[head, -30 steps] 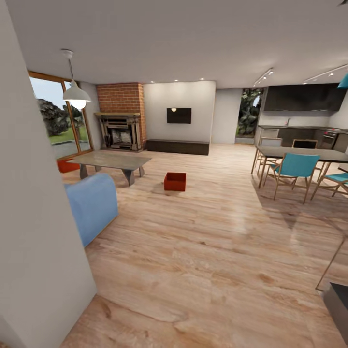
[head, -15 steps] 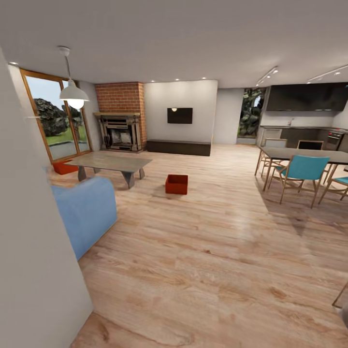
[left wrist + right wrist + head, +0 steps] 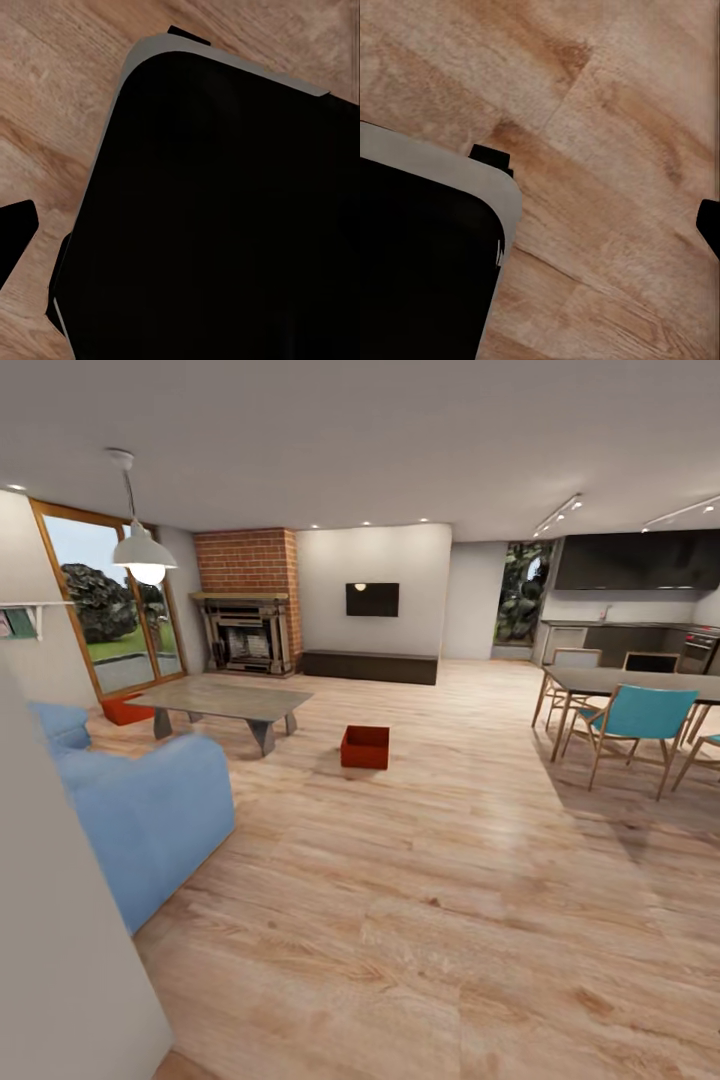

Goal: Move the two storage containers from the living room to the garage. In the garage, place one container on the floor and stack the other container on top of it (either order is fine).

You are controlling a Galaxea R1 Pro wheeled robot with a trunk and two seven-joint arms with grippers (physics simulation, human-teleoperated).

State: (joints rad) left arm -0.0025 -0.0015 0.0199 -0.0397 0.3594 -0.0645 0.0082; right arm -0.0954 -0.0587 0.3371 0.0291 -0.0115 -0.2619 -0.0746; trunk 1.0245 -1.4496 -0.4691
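Observation:
I am looking into the living room with its light wood planks. One red-orange storage container (image 3: 365, 746) stands open-topped on the planks just right of the coffee table, several metres ahead. The second storage container (image 3: 125, 709) sits by the window, partly hidden behind the table's far end. Over the planks in the left wrist view, one dark fingertip (image 3: 15, 234) of my left gripper pokes in at the edge. A dark fingertip (image 3: 709, 226) of the right gripper does the same in the right wrist view. Nothing is held between either pair. The garage is out of view.
A pale wall corner (image 3: 60, 920) is close at my left, with the blue sofa (image 3: 140, 810) just past it. Ahead are the grey coffee table (image 3: 225, 702), brick fireplace (image 3: 248, 600) and wall TV (image 3: 372, 599). A dining table with teal chairs (image 3: 632, 720) stands at right. My dark base (image 3: 225, 225) is below.
The camera has moved forward past the wall corner, so more of the sofa and window shows. Both containers stay where they were.

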